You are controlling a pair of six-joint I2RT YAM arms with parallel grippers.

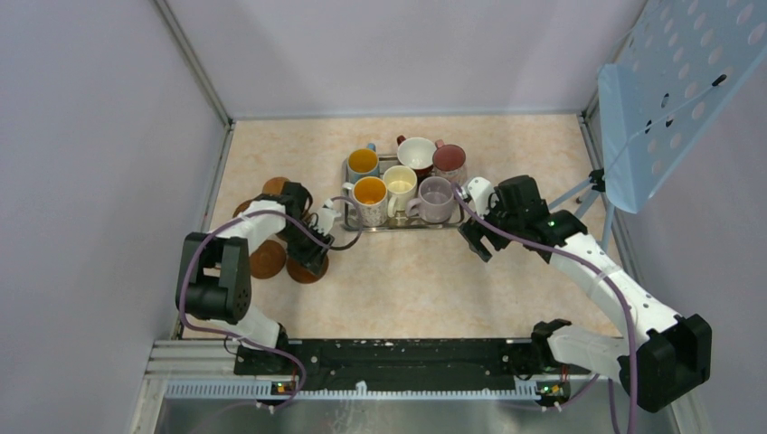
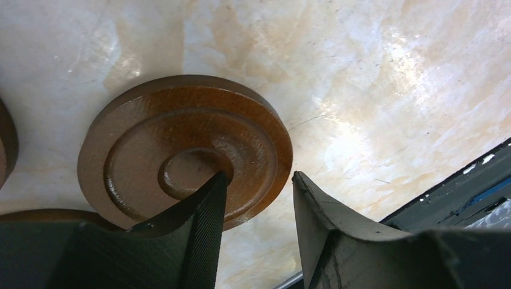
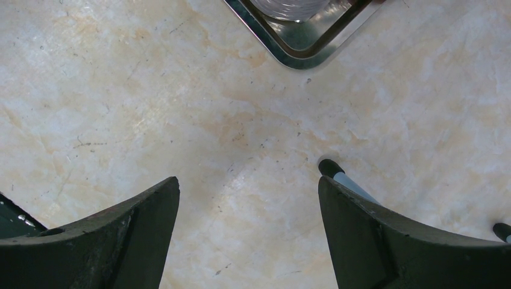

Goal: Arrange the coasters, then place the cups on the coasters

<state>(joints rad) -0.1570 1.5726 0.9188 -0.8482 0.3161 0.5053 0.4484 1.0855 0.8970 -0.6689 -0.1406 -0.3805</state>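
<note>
Left gripper (image 2: 259,174): jaws about half apart, straddling the rim of one coaster (image 2: 181,144). One finger (image 2: 205,217) sits over the disc's centre ring, the other finger (image 2: 325,223) just outside the edge. No clear clamp, and I can't tell whether either finger actually touches it.

That coaster lies flat on the table (image 2: 373,90), ringed face up. It is round, so it has no long axis and points nowhere. Parts of two more discs show at the left edge of the wrist view.

From the top view, the left gripper (image 1: 312,253) is over the nearest-centre coaster (image 1: 306,271), with another coaster (image 1: 268,259) just beside it. More discs sit farther back by the left arm, partly hidden.

Right gripper (image 3: 248,180): jaws wide, holding nothing and touching nothing. It hangs over bare tabletop near a corner of the steel tray (image 3: 301,60). In the top view the right gripper (image 1: 478,240) is just right of the tray.

All six cups (image 1: 400,185) stand upright on the tray, in two rows of three, well apart from the coasters.
</note>
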